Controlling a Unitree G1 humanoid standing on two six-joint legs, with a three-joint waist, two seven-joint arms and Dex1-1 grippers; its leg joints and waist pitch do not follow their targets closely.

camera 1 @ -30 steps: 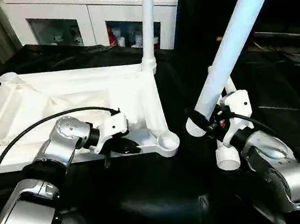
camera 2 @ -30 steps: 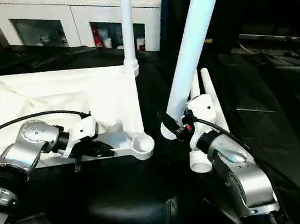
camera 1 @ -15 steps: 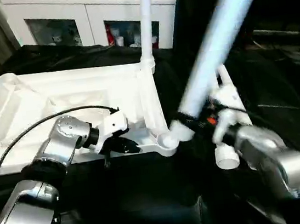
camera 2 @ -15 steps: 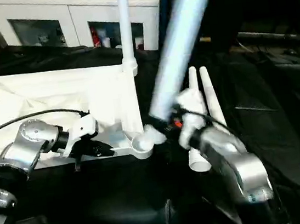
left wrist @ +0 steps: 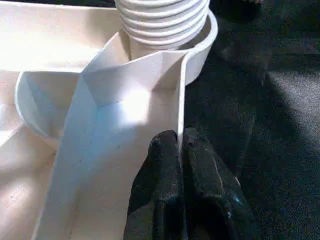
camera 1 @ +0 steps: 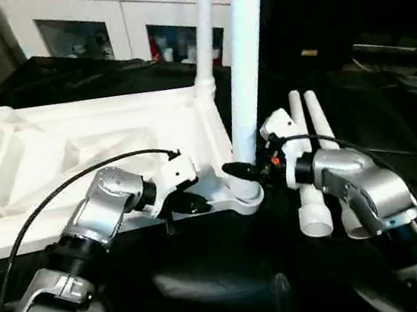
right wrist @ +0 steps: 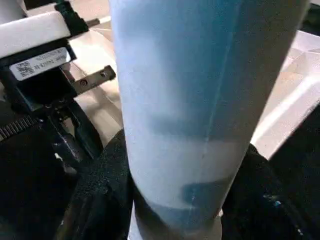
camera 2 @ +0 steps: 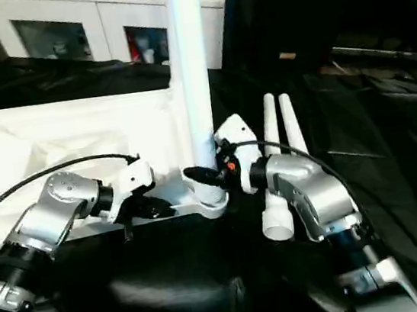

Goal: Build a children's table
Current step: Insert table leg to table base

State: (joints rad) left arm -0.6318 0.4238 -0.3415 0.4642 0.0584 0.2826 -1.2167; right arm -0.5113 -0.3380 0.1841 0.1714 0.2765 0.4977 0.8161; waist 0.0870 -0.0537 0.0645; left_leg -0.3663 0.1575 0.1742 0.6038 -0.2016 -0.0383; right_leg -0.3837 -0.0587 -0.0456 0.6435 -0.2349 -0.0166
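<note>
The white tabletop (camera 1: pixel 76 143) lies underside up on black cloth. One leg (camera 1: pixel 206 33) stands upright in its far right corner socket. A second leg (camera 1: pixel 246 59) stands upright with its threaded end (left wrist: pixel 162 20) in the near right corner socket (camera 1: pixel 246 195), and my right gripper (camera 1: pixel 245 170) is shut on it low down. The black fingers (right wrist: pixel 105 180) wrap that leg (right wrist: pixel 200 100). My left gripper (camera 1: pixel 192 203) is shut on the tabletop's near rim beside that socket, its fingertips (left wrist: pixel 165 190) pinching the thin wall (left wrist: pixel 181 100).
Two loose legs (camera 1: pixel 306 158) lie side by side on the black cloth (camera 1: pixel 209 279) right of the tabletop, close under my right forearm. A white glass-door cabinet (camera 1: pixel 99 24) stands behind the table. A black cable (camera 1: pixel 59 191) arcs over my left arm.
My right gripper has swung the held leg from a tilt to upright and carried it left onto the near right corner socket. The left gripper keeps its hold on the rim.
</note>
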